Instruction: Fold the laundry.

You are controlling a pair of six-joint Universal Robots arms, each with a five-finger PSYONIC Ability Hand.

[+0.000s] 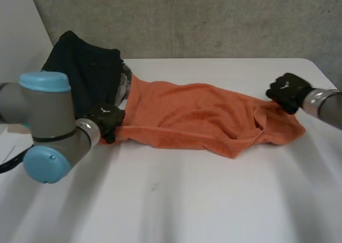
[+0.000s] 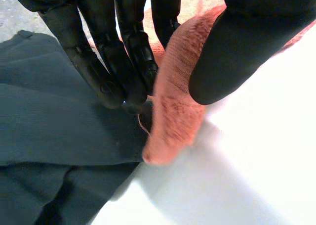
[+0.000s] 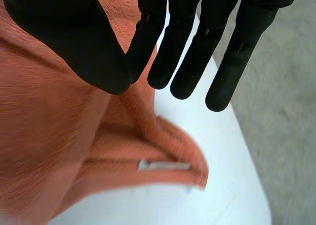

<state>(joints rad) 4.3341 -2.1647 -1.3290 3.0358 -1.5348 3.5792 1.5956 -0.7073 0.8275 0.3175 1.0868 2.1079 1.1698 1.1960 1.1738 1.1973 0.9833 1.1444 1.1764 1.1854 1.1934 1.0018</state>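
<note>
Orange terry towel (image 1: 197,115) lies spread lengthwise across the white counter (image 1: 187,200), rumpled, with a loose fold standing up near its right end.

I see the left robot hand (image 1: 105,120) at the towel's left near corner. From the left wrist view its fingers (image 2: 123,52) and thumb are closed on a bunched bit of that corner, with the orange cloth squeezed between them. The corner's tip hangs below the pinch and touches the counter.

The right robot hand (image 1: 287,92) sits at the towel's far right end, over its back edge. In the right wrist view the towel runs behind it, and I cannot tell whether it has hold of the cloth or merely hangs over it. The contact spot is hidden by the hand itself.

A small white label (image 3: 163,164) shows on the towel's hem beneath the right robot hand, just beside the corner. Any print on it is too blurred to make out.

A dark navy cloth heap (image 1: 85,72) lies at the towel's left end, touching it. What garment it is I can't say, and my left arm covers its near part in the head view. A scrap of pale cloth peeks out where the heap meets the towel, too small to identify.

A grey concrete wall (image 1: 214,18) stands behind the towel.
</note>
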